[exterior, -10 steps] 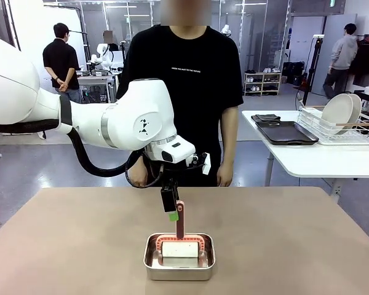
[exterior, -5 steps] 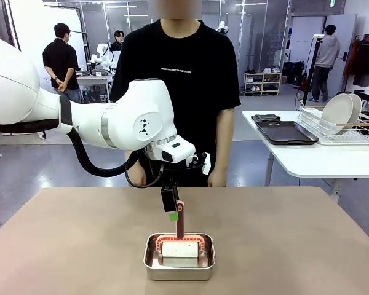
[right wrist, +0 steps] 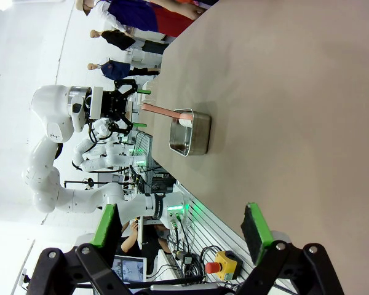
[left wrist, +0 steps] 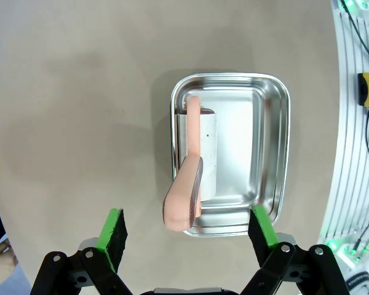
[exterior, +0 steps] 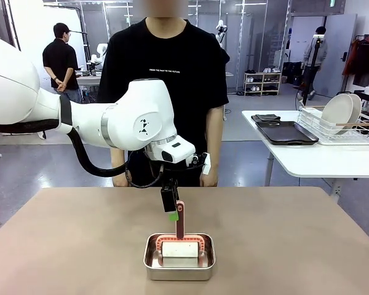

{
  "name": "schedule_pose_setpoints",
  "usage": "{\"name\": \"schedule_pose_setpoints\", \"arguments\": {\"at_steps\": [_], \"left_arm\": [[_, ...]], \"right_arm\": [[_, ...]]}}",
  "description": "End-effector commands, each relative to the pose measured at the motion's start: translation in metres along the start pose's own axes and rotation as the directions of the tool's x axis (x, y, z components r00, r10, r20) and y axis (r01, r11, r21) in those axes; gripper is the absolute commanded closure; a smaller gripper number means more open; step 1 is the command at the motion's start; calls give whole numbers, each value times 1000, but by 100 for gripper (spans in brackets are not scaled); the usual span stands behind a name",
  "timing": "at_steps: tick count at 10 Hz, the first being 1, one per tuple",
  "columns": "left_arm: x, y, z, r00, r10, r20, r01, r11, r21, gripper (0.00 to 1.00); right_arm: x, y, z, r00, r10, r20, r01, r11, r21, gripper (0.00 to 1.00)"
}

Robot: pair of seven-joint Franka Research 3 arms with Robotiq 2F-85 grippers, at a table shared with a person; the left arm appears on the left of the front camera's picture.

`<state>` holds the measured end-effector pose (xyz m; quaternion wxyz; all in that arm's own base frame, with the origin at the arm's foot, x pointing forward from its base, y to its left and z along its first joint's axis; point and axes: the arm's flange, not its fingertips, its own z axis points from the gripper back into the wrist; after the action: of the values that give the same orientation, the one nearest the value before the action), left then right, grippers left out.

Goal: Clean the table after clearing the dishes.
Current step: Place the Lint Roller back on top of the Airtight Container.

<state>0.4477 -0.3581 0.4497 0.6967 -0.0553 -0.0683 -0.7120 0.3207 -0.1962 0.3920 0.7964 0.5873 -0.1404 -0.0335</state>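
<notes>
Left gripper (exterior: 170, 207) hangs over the table (exterior: 61, 246) near its middle, pointing down, fingers spread wide with nothing between the green pads (left wrist: 114, 228). In the left wrist view the top of the pink handle (left wrist: 184, 200) sits between the two fingers, closer to neither pad, not touched. The handle rises upright from a steel pan (exterior: 179, 256) and belongs to a roller (exterior: 179, 249) whose white drum lies inside the pan, along one long wall; the pink frame arches over the drum. The pan rests flat on the table, a little toward the robot's edge, directly under the left gripper. In the front view the gripper's tip is just beside the handle's top, on its left, about level with it; contact cannot be told there. Right gripper (right wrist: 181, 230) is also spread wide and empty, held off to the side of the table, looking along the tabletop toward the pan (right wrist: 190, 132) and the left arm. A person (exterior: 166, 80) in a black shirt stands at the far edge, arms hanging down, hands off the table. The dishes are on a white side table (exterior: 320, 161) at the right: plates (exterior: 339, 112) stand upright in a wire rack (exterior: 332, 130), dark trays (exterior: 286, 133) lie stacked beside it. The tabletop around the pan is bare.
</notes>
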Motion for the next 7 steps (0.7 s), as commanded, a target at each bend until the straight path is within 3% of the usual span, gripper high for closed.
{"name": "schedule_pose_setpoints", "arguments": {"at_steps": [1,3,5,6,7], "left_arm": [[-12,9,28,995,98,16,-98,994,37,0],[-48,16,65,959,282,37,-280,959,-46,0],[-98,19,101,879,450,157,-417,886,-202,0],[-126,15,111,832,528,168,-471,834,-288,0],[-155,8,123,809,541,230,-431,812,-394,0]], "right_arm": [[0,1,0,1000,3,9,-3,1000,-3,0],[0,1,0,1000,3,9,-3,1000,-3,0],[0,1,0,1000,3,9,-3,1000,-3,0],[0,1,0,1000,3,9,-3,1000,-3,0],[0,1,0,1000,3,9,-3,1000,-3,0]]}}
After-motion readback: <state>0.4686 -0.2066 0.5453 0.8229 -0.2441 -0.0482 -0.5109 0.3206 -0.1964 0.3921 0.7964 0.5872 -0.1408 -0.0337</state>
